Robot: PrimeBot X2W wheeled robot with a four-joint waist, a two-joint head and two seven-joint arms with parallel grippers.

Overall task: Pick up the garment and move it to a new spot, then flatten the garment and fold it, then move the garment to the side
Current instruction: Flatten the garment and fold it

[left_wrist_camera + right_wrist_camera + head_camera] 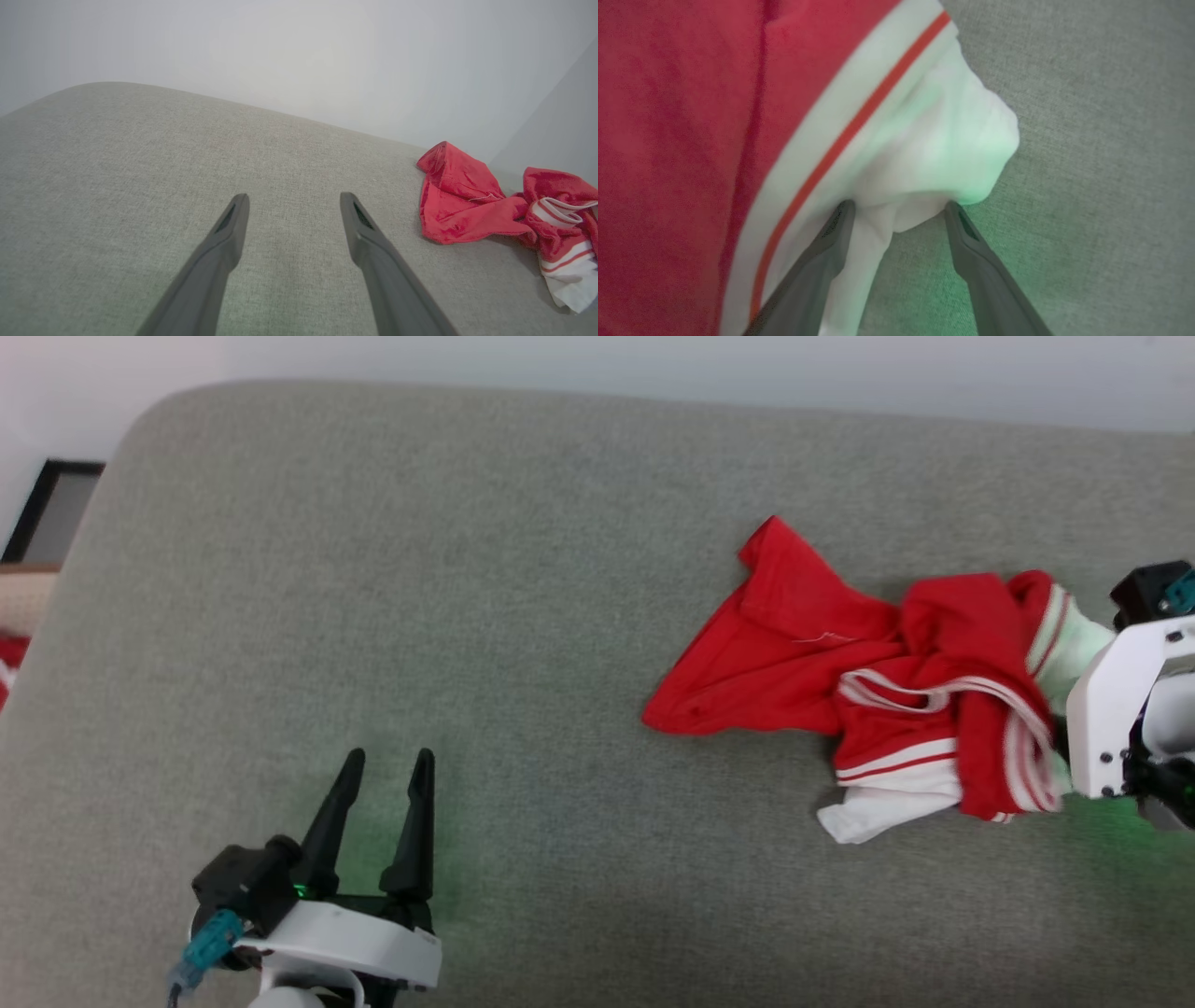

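Note:
The garment [794, 653] lies crumpled on the right part of a grey upholstered surface [373, 569]: red cloth with white sleeves and red-white striped trim. The left wrist view shows the garment [462, 200] off to the right. My right gripper [899, 205] is open, and its two fingertips straddle a bunched fold of the white sleeve [943, 135]. In the head view the arm's white wrist housing [1116, 709] sits at the garment's right end, its fingers hidden beneath it. My left gripper [389, 758] is open at the lower left, far from the garment, with nothing between its fingers [233, 233].
A pale wall [653, 364] runs behind the surface's far edge. The surface's rounded corner is at the upper left, and beyond it stand a dark frame [51, 509] and a bit of red-white cloth [7, 677]. Bare grey fabric spreads between the two grippers.

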